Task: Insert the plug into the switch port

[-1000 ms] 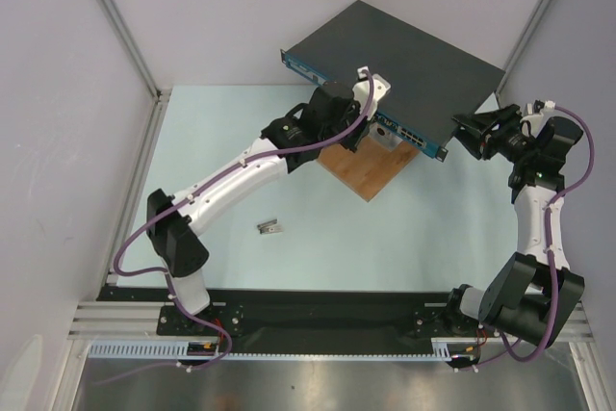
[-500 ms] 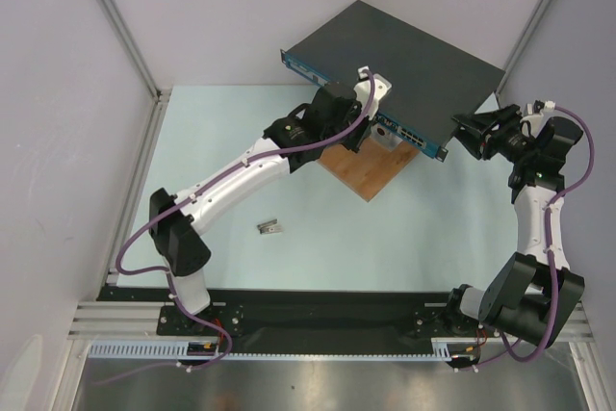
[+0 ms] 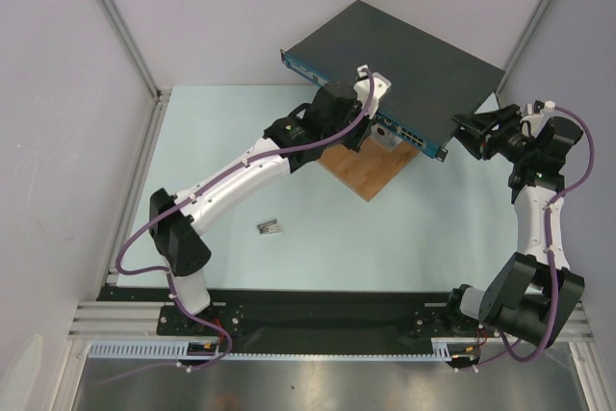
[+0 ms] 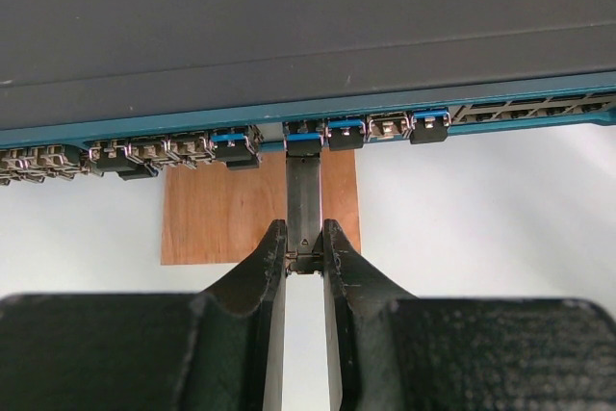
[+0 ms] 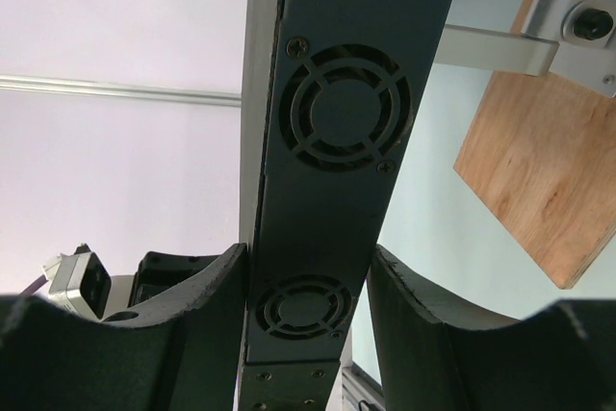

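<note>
The switch [image 3: 404, 55] is a flat dark grey box held raised at the back of the table, its blue port face [image 4: 318, 127] towards my left arm. My left gripper [image 3: 358, 130] is shut on the plug [image 4: 304, 204], a slim grey metal module, gripped at its rear end [image 4: 305, 255]. The plug's front end sits at a port in the middle of the blue face. My right gripper [image 3: 465, 132] straddles the switch's right end [image 5: 337, 93], the one with the round fan grilles, with both fingers [image 5: 217, 286] against its faces.
A brown wooden board [image 3: 366, 166] lies under the switch's front edge, with a silver bracket [image 3: 387, 137] standing on it. A small metal piece [image 3: 270, 228] lies on the pale table in front of the left arm. Grey walls and frame posts enclose the table.
</note>
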{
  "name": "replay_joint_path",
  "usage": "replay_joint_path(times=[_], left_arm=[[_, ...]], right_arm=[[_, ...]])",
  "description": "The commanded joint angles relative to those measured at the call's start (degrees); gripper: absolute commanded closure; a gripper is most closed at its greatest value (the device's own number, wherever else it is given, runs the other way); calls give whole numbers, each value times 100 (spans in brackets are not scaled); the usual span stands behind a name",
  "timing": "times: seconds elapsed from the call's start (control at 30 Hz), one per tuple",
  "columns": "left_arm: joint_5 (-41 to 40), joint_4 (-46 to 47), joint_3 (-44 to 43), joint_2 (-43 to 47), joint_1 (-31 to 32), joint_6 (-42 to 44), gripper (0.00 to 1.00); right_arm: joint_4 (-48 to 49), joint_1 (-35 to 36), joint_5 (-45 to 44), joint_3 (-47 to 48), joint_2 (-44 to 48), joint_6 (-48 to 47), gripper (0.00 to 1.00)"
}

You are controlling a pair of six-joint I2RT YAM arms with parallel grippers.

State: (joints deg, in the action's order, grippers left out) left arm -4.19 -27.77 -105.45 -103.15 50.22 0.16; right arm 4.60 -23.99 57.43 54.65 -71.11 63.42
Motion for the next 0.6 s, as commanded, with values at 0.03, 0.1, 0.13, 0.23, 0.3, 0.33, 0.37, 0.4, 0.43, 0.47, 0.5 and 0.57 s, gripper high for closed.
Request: replay_joint_path(times=[0.03, 0.1, 0.13, 0.23, 0.3, 0.33, 0.37, 0.4, 0.43, 0.47, 0.5, 0.57], left_arm=[[93, 492, -398, 181, 76, -104, 100], [111, 483, -415, 208, 76, -95, 100], [102, 492, -424, 217, 76, -95, 100], [102, 474, -433, 243, 76, -87, 100], [102, 483, -450, 261, 76, -78, 100], [93, 474, -459, 261, 76, -78, 100], [93, 465, -468, 252, 76, -69, 100], [93, 465, -477, 261, 76, -69, 100], [93, 448, -485, 269, 76, -69, 100], [93, 439, -485, 278, 76, -52, 99], [67, 422, -477, 278, 76, -52, 100], [58, 404, -450, 340, 76, -43, 100]], right_arm=[[32, 61, -56, -7, 18, -119, 100], [32, 61, -65, -7, 27, -128, 100], [41, 70, -65, -7, 10, -128, 100], [41, 70, -74, -7, 10, -128, 100], [41, 70, -74, 1, 1, -145, 100], [50, 70, -65, 1, -8, -146, 100], [50, 70, -65, 10, -17, -146, 100], [50, 70, -65, 19, -17, -146, 100], [32, 70, -65, 19, -17, -154, 100], [32, 61, -65, 28, -25, -163, 100], [32, 70, -65, 37, -17, -172, 100], [6, 61, -56, 54, -34, -198, 100]])
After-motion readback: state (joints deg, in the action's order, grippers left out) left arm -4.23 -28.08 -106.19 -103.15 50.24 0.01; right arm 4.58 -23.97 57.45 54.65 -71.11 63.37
